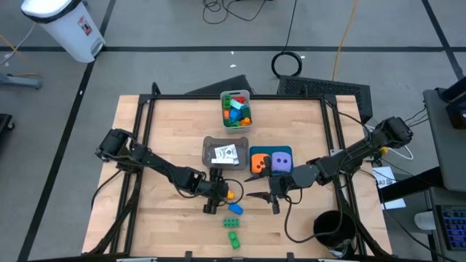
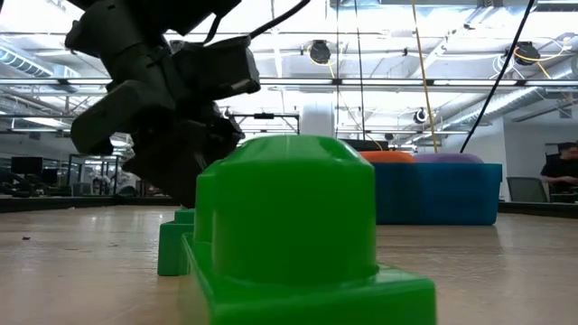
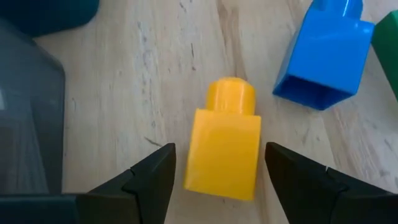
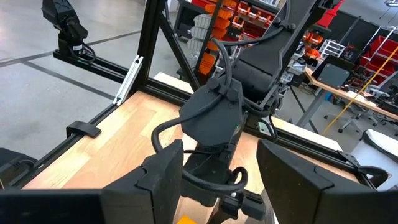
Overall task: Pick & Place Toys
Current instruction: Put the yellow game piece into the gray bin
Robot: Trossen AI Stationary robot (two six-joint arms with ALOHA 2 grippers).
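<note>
On your table (image 1: 175, 124) I count three bins. The pale grey bin (image 1: 236, 109) at the far edge is full of mixed bricks; they overlap, so I cannot count them. The grey bin (image 1: 225, 152) in the middle holds white-edged cards (image 1: 226, 153), and how many is not clear to me. The teal bin (image 1: 271, 161) beside it holds two dice, one orange die (image 1: 259, 161) and one purple die (image 1: 281, 161).

Loose on the wood you have four bricks: one yellow brick (image 3: 226, 147), one blue brick (image 3: 324, 57) just beside it, and two green ones. The flat green brick (image 1: 233, 223) lies nearer the front edge, and the second green brick (image 1: 234, 240) is last, close to the edge.

The left gripper (image 3: 217, 180) is low over the yellow brick. Its fingers are spread, one on each side of the brick, and a gap shows on both sides, so nothing is pinched. The right gripper (image 1: 256, 195) hovers near the teal bin, and its fingers stand apart with nothing between them.

In the low view, one green brick (image 2: 289, 226) fills most of the picture and hides much of the table. Only the tops of the dice show above the bin wall.

The surface is light wood in a black frame. The floor around is grey, with cables and a white container (image 1: 64, 25). In the low view you see a big hall with ceiling lights, and a person (image 2: 560, 171) sits at the far right.
</note>
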